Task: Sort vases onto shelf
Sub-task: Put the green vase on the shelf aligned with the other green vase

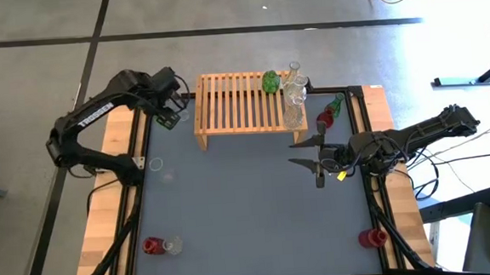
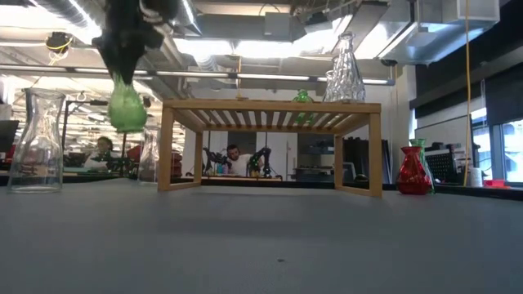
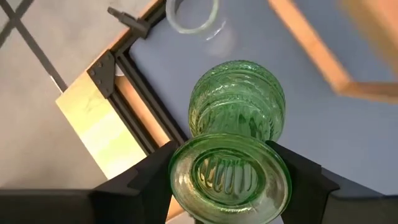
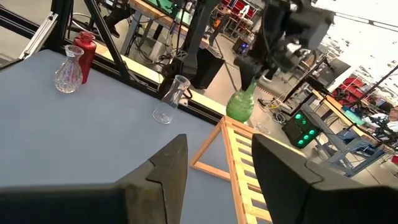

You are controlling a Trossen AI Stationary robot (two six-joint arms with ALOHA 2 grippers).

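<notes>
Colour rundown: the held vase (image 3: 233,134) is bright green glass with ribbed, vertical fluting, pinched in a dark left hand (image 3: 227,186). The shelf (image 1: 241,104) is pale wood slats, the bench (image 1: 249,205) a flat blue-grey. There's a red vase (image 2: 413,171) off to the side and a clear carafe (image 2: 37,140), plus a clear cut-pattern bottle (image 2: 346,69) up top.

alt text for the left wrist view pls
The left gripper holds a ribbed green glass vase by its neck, seen from above its open mouth, over the blue-grey table. A clear glass vase stands beyond it, with a corner of the wooden shelf alongside.
</notes>
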